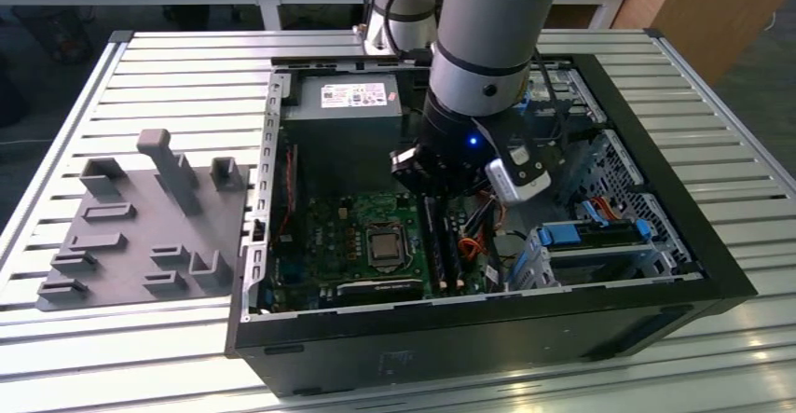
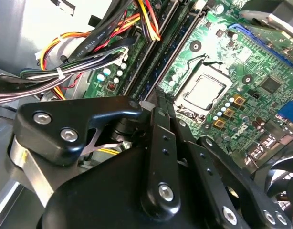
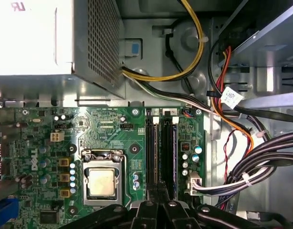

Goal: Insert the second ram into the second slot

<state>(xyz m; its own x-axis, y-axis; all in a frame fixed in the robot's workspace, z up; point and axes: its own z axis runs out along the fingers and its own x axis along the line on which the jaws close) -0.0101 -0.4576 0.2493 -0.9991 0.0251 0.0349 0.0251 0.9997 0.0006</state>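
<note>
I have the tool (image 3: 158, 210) low over the memory slots (image 3: 161, 152), fingers pressed together, seemingly pushing the second ram (image 3: 168, 152) into its slot

Slatted metal table (image 1: 149, 68) carries computer case (image 1: 498, 338), grey fixture (image 1: 137, 227).
</note>
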